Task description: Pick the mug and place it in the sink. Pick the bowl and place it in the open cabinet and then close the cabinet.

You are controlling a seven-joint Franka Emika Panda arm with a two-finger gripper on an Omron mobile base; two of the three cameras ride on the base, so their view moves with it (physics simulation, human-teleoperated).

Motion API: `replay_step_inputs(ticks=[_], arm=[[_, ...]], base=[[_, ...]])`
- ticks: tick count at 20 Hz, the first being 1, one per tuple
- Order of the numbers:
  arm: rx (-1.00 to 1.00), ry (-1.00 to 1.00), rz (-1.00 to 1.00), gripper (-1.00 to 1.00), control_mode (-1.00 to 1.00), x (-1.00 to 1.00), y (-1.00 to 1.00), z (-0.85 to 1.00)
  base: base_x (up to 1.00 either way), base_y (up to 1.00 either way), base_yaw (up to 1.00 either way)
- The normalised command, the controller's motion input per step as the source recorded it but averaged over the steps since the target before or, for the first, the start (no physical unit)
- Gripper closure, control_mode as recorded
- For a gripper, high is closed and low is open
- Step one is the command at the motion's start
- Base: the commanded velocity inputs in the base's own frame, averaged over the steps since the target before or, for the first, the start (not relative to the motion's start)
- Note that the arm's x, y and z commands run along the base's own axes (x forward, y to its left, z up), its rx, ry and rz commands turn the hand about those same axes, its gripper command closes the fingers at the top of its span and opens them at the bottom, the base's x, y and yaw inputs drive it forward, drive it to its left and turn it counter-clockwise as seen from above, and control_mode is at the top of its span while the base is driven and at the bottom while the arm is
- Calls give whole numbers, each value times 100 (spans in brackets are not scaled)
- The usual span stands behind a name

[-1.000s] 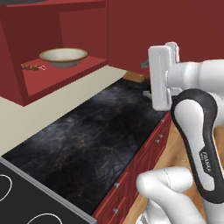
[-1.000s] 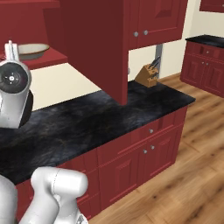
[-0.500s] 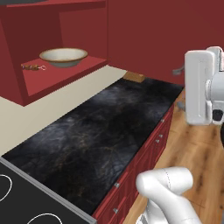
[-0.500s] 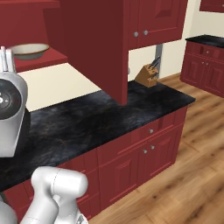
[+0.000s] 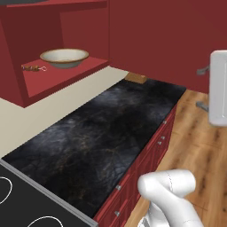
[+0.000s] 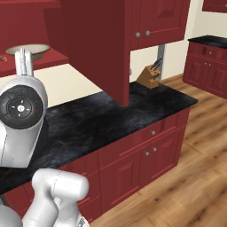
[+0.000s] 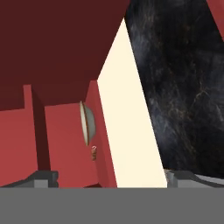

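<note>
The cream bowl (image 5: 64,57) with a tan rim rests on the red inner shelf of the open cabinet (image 5: 71,74), upper left over the counter. It also shows behind my arm (image 6: 31,50) and edge-on in the rolled hand view (image 7: 86,122). The cabinet's door (image 5: 164,40) stands swung out, a broad dark red panel (image 6: 97,44). My gripper (image 5: 202,88) hangs at the far right, well away from the bowl and over the floor beside the counter. It is open with nothing between its fingertips (image 7: 41,177). The mug and the sink are out of view.
A black stone counter (image 5: 102,133) runs under the cabinet, with red drawer fronts (image 5: 155,146) below it. A stovetop (image 5: 17,208) lies at the near left. A small brown object (image 5: 33,68) lies on the shelf beside the bowl. A knife block (image 6: 148,76) stands at the counter's far end.
My hand has swung right, away from the cabinet, toward the edge of the left base view. The bowl stays on the shelf and the jaws remain wide.
</note>
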Motion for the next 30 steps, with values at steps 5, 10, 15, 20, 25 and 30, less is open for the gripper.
replay_step_inputs(ticks=[5, 10, 15, 20, 25, 30], arm=[[0, -6, -1, -100, -100, 0, -57, 0], [0, -16, 0, -100, -100, 0, -51, 0], [0, -13, 0, -100, -100, 0, -48, 0], [1, -6, 0, -100, -100, 0, -56, 0], [1, 0, 0, -100, -100, 7, -48, 0], [0, 0, 0, -100, -100, 27, -39, 0]], base=[[0, 0, 0], [0, 0, 0], [0, 0, 0], [0, 0, 0], [0, 0, 0], [0, 0, 0]])
